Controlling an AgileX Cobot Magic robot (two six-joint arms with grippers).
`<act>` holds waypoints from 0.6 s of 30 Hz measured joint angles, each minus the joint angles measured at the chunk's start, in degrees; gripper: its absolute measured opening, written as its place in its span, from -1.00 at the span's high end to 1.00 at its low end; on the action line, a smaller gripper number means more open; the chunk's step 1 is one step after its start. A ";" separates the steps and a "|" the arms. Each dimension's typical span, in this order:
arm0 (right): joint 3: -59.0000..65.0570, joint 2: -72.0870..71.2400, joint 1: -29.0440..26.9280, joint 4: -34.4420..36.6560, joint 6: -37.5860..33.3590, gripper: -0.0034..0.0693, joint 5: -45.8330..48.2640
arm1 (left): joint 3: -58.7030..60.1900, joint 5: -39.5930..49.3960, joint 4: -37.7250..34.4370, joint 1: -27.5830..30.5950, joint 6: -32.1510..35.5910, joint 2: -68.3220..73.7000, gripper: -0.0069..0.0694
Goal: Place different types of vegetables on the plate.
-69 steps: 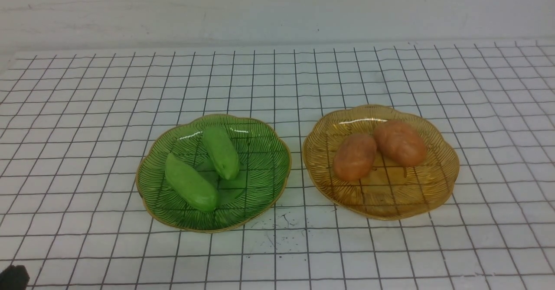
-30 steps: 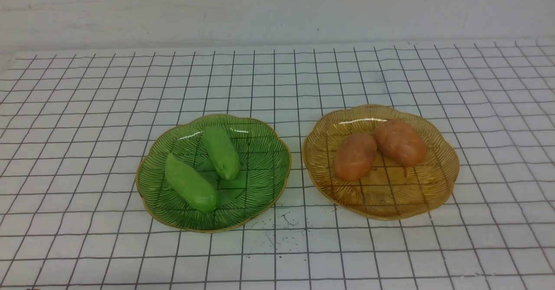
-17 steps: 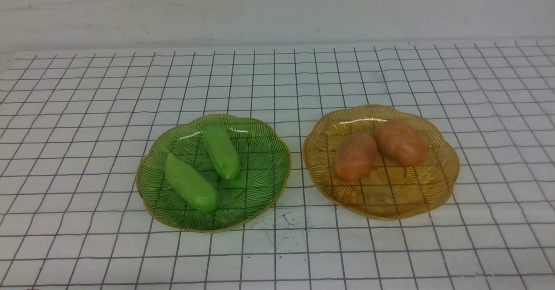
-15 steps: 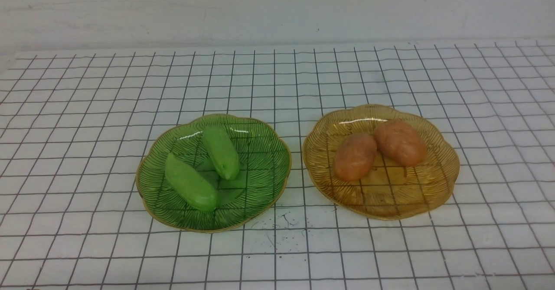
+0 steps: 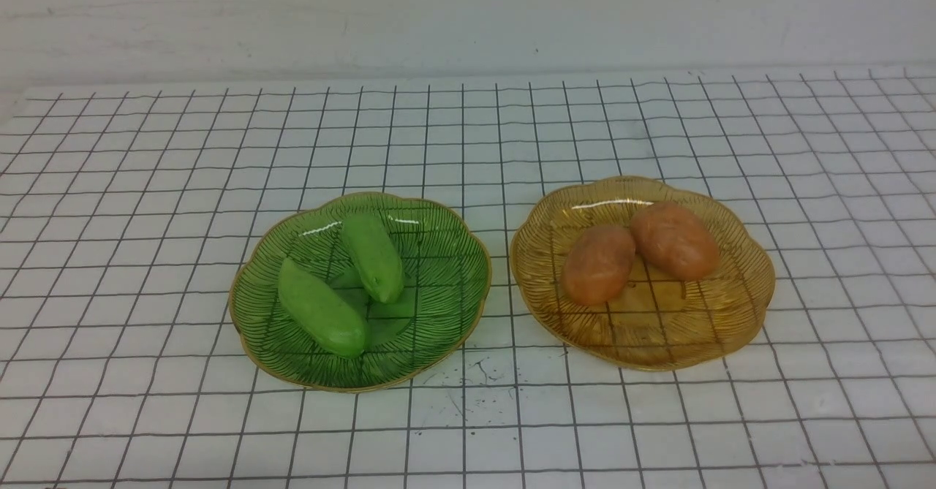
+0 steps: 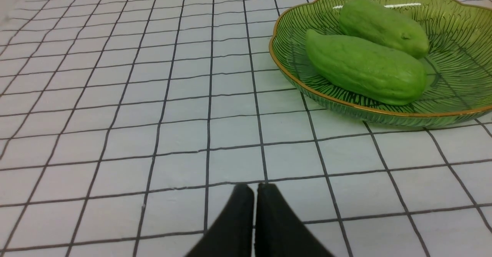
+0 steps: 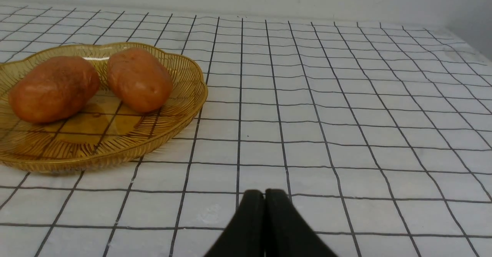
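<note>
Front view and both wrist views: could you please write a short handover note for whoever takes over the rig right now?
Left gripper: jaws shut, empty, low over the grid cloth, short of the green plate.
Right gripper: jaws shut, empty, short of the amber plate.
Both green cucumbers lie in the green plate; both potatoes lie close together in the amber plate.
Done: sorted by type, one kind per plate.
Left: nothing obvious; if a mix per plate is wanted, swap one of each.

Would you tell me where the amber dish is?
Front view: the amber dish sits right of centre, beside the green dish, holding both potatoes.
</note>
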 joint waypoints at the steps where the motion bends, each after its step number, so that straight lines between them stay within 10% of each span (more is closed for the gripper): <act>1: 0.00 0.00 0.00 0.00 0.00 0.94 0.00 | 0.00 0.00 0.00 0.00 0.00 0.00 0.84; 18: 0.00 0.00 0.00 0.00 0.47 0.94 0.00 | 0.00 0.11 0.00 0.00 0.00 0.00 0.84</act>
